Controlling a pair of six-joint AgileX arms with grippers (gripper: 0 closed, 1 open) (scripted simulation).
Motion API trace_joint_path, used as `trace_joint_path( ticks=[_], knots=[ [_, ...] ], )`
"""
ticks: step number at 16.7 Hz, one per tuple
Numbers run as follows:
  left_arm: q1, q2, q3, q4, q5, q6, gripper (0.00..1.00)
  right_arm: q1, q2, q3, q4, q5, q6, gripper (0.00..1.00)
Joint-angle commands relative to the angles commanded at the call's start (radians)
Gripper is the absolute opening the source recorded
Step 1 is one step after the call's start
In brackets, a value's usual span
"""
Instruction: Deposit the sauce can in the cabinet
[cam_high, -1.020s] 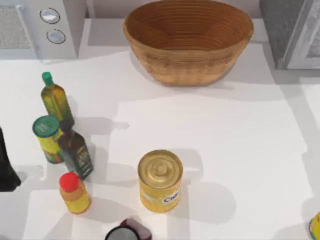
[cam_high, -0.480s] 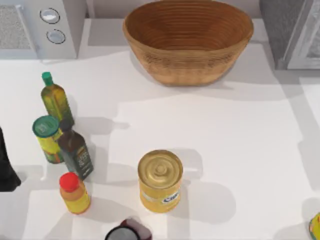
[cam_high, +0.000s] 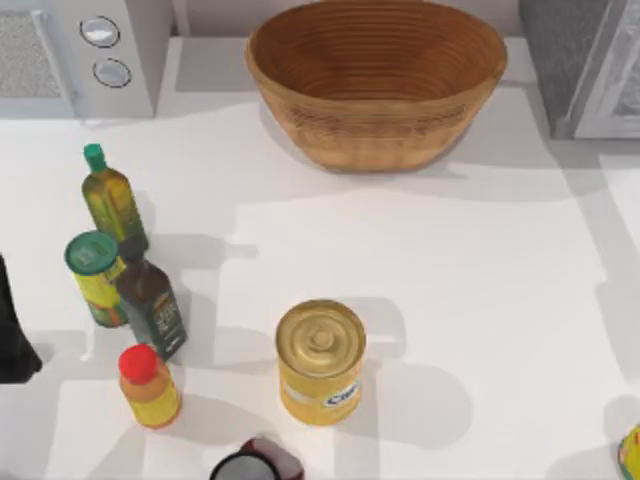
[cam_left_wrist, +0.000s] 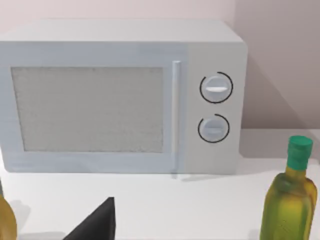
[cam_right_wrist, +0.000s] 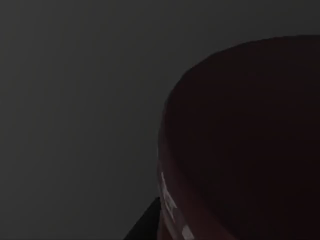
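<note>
Top view matches the frame half a second back: nothing on the table (cam_high: 480, 300) has shifted. Cabinet (cam_high: 585, 65) stands at the far right corner. Right wrist view is dark; the sauce can's place and the right claw's state cannot be told. Left arm (cam_high: 12, 330) sits parked at the left edge, claw state cannot be told. Yellow can (cam_high: 320, 362) stands near centre.
</note>
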Motion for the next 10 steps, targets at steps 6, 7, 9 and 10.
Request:
trace_joint_path(
  ticks=[6,7,9,10],
  knots=[
    [0.0,0.0,0.0,0.0,0.0,0.0,1.0,0.0,0.0,0.0,0.0,0.0,0.0,1.0],
    [0.0,0.0,0.0,0.0,0.0,0.0,1.0,0.0,0.0,0.0,0.0,0.0,0.0,1.0],
    [0.0,0.0,0.0,0.0,0.0,0.0,1.0,0.0,0.0,0.0,0.0,0.0,0.0,1.0],
    [0.0,0.0,0.0,0.0,0.0,0.0,1.0,0.0,0.0,0.0,0.0,0.0,0.0,1.0]
  ],
)
